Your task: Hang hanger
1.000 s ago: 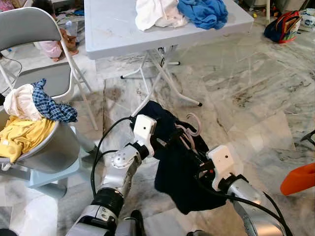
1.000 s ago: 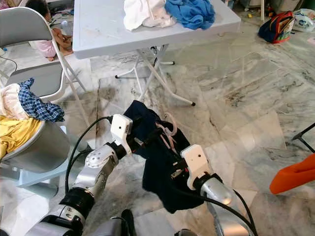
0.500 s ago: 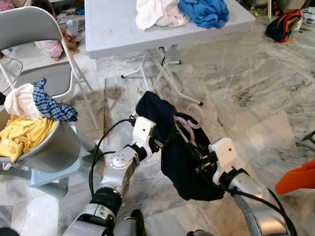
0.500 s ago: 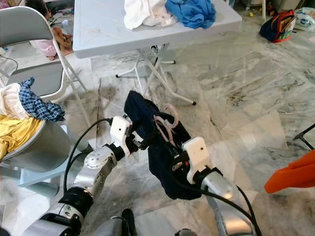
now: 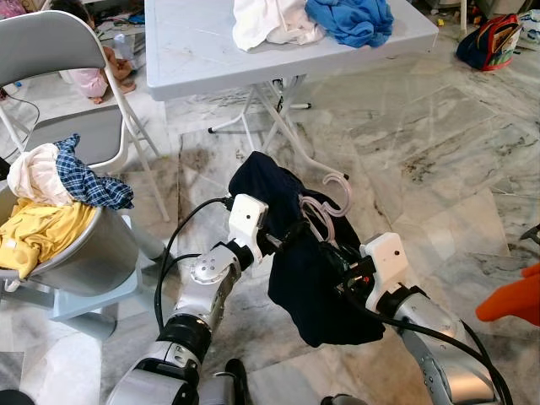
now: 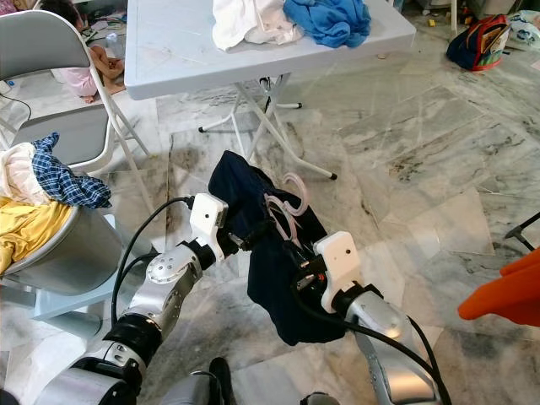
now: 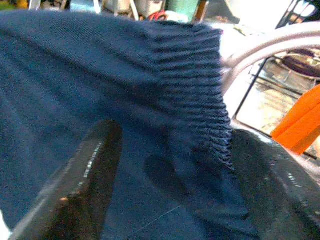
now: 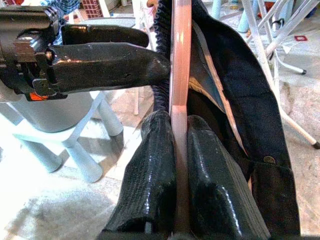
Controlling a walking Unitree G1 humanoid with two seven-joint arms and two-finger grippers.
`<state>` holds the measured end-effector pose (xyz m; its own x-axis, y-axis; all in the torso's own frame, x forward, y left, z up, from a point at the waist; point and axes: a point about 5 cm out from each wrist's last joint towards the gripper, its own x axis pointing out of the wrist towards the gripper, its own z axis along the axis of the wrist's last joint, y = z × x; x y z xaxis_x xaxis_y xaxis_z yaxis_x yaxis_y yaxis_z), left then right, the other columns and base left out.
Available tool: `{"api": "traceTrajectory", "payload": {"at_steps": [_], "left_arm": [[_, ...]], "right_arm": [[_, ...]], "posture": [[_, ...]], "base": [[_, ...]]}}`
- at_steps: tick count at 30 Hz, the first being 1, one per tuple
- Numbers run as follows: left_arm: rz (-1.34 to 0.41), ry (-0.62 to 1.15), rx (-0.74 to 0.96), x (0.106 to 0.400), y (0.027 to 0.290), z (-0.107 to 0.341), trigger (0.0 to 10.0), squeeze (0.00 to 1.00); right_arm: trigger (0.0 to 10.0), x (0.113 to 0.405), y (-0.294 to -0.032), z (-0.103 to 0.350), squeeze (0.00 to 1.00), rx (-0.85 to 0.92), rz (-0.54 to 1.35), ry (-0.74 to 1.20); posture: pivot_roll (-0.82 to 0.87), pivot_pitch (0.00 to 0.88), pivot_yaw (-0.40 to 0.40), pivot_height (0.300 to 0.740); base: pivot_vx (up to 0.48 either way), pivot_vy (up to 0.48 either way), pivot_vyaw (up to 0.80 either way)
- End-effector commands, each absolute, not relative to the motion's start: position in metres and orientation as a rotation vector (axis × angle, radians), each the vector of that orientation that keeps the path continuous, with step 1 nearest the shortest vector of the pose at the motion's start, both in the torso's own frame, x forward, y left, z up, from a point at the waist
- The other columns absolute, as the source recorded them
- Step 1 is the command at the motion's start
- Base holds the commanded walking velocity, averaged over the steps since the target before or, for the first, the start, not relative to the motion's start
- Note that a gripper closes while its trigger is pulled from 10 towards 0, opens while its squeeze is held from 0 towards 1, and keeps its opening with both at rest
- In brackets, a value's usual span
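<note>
Since a second ago I've lifted the bundle a bit and the camera has shifted; the dark garment (image 5: 299, 253) now sits higher and more bunched between my arms, hook more upright.

Pink hanger (image 5: 325, 207) is mid-air over the marble floor (image 5: 439, 152), in front of me, near side of the folding table (image 5: 202, 51), hook pointing up and far. Garment is draped over it, hanging down between both wrists.

Right gripper (image 8: 172, 150) is clamped on the hanger bar, both fingers pressed against the thin pink rod. Left gripper (image 7: 165, 165) has its fingers spread either side of the navy ribbed collar, fabric between them; no firm pinch evident.

Risks, my read:
- Garment could slide off the hanger's left shoulder if I pull the left gripper away too fast.
- Rod is thin, so it may rotate in the right pinch and tip the hook.

Surroundings: grey chair (image 5: 59, 59) and laundry basket (image 5: 80, 245) at left, orange object (image 5: 510, 299) at right.
</note>
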<state>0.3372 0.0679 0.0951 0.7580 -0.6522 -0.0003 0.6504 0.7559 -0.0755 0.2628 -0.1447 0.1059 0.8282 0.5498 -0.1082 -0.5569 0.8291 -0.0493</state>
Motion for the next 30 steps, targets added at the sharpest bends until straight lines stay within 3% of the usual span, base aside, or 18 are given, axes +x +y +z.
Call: {"api": "traceTrajectory", "payload": {"at_steps": [1, 30], "left_arm": [[-0.691, 0.025, -0.059, 0.340, 0.073, 0.096, 0.0, 0.00], [-0.502, -0.001, 0.032, 0.355, 0.100, 0.102, 0.0, 0.00]], "right_arm": [[10.0, 0.260, -0.140, 0.117, 0.00, -0.072, 0.617, 0.041], [10.0, 0.246, -0.132, 0.107, 0.00, -0.098, 0.711, 0.106]], "posture": [[-0.04, 0.213, 0.088, 0.740], [-0.04, 0.216, 0.087, 0.740]], "base": [[0.000, 0.000, 0.00], [0.000, 0.000, 0.00]]}}
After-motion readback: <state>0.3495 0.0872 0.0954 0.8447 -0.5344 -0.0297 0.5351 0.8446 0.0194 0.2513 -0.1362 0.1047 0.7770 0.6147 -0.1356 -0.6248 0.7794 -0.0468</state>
